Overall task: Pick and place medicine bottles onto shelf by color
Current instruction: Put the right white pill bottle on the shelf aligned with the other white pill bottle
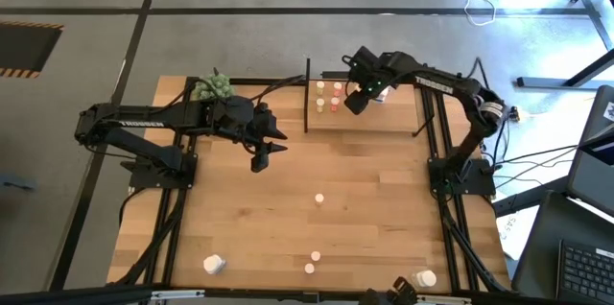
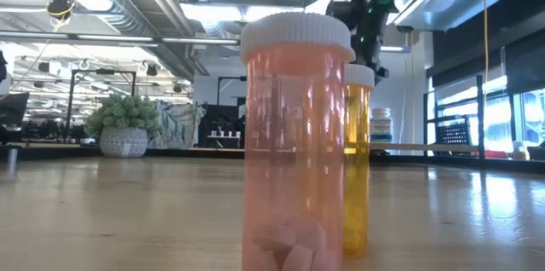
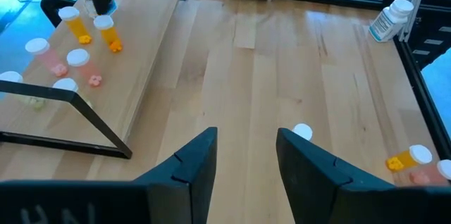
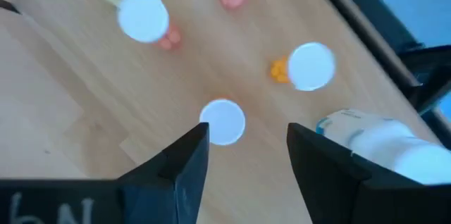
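Wood tabletop [image 1: 288, 219] in an open workshop room, right gripper [image 4: 243, 150] up over the shelf [image 1: 384, 118] with fingers spread apart and nothing between them, a white-capped bottle [image 4: 223, 121] directly below the gap, not gripped; just beyond it an orange bottle [image 4: 304, 67], a pinkish bottle [image 4: 145, 18] off to one side, a larger white bottle [image 4: 384, 139] standing beside one finger; farther out two more caps at the shelf's far end; left gripper [image 3: 243, 160] waits over the bare table beside the shelf, fingers parted and empty, one small white-capped bottle [image 3: 301, 132] just ahead of its tip, loose bottles [image 1: 317, 199] well apart nearer the table front, green plant ball [image 1: 213, 85] behind the left arm
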Tool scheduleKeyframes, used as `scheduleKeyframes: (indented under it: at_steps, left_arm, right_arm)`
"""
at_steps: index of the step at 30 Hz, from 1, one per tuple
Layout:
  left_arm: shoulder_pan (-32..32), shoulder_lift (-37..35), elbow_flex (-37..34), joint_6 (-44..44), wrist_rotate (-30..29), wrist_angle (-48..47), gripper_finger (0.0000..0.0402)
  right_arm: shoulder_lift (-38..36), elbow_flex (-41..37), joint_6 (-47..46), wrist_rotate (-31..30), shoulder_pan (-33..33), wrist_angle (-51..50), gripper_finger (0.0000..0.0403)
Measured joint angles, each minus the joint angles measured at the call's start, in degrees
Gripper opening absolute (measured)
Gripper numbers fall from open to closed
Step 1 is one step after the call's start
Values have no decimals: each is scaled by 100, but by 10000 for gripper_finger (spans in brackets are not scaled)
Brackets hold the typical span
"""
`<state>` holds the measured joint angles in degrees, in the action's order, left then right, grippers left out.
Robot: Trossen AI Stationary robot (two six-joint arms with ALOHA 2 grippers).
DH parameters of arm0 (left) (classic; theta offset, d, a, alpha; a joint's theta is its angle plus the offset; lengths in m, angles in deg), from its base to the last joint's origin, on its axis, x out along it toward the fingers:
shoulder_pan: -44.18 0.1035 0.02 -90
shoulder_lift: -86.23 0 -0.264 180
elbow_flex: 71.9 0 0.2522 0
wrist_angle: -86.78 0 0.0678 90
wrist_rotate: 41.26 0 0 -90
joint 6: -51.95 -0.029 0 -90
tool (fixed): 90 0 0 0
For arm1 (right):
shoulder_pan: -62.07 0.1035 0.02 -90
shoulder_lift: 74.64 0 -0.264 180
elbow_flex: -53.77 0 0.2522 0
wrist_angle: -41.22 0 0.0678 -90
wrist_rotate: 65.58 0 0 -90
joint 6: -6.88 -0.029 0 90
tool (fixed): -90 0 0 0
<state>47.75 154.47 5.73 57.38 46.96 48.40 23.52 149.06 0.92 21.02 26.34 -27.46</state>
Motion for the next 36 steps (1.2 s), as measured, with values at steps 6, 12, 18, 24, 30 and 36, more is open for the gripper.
scheduleKeyframes:
  at_steps: [6,12,18,24,30,36]
  left_arm:
    - [0,0,0,0,-2,-22,141]
    - [0,0,0,6,-3,-26,141]
    - [-2,0,0,-21,-46,-50,141]
    - [2,0,0,-407,-57,-57,141]
    - [2,0,0,-282,181,-424,141]
    - [-116,0,0,583,348,-1359,141]
  right_arm:
    - [-729,95,169,171,165,-87,193]
    - [-1889,104,1294,407,864,-453,193]
    - [-2828,106,2570,1211,1902,-1214,193]
    - [-3237,106,1714,1233,2582,-1908,193]
    - [-3270,104,1254,1207,2957,-2100,193]
    - [-3268,104,1213,1204,3123,-2074,193]
